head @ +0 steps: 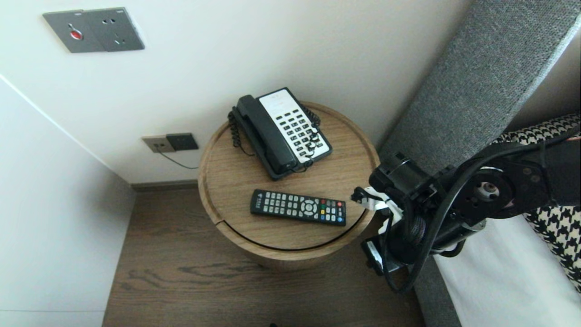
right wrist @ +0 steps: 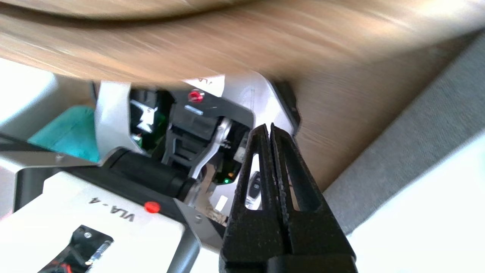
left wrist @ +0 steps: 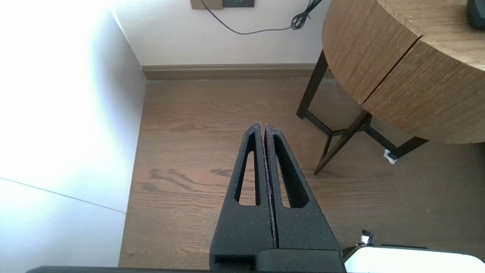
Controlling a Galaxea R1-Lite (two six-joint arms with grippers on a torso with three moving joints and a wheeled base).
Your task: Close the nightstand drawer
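Found the right gripper (right wrist: pixel 269 127) closed, with fingers pressed together on nothing, low beside the table (head: pixel 222 181), between its wall and the bed (head: pixel 499 281). Took the remote (head: pixel 298 207) for the nearest thing: above that gripper, flat on the table top, off to its left in the head view, apart from it and untouched. Saw the phone (head: pixel 281 131) beyond the remote, farther from the gripper, with handset in its cradle.

Found the left gripper (left wrist: pixel 262 125) closed too and empty, parked over the floor (left wrist: pixel 212 113), with the table's dark legs ahead and to its right, well apart.

Judged the work all but done: 2 grippers empty, nothing gripped or lifted, remote and phone both lying on the top; only drawing the right arm away left to do.

Noted a round wooden top with a raised rim and a seam across its near part. Noted dark wood flooring under both grippers, pale walls, 2 wall plates, 1 (head: pixel 94 29) high up and 1 (head: pixel 170 143) low with a cable, and a grey headboard (head: pixel 476 81) past the right arm (head: pixel 490 190).
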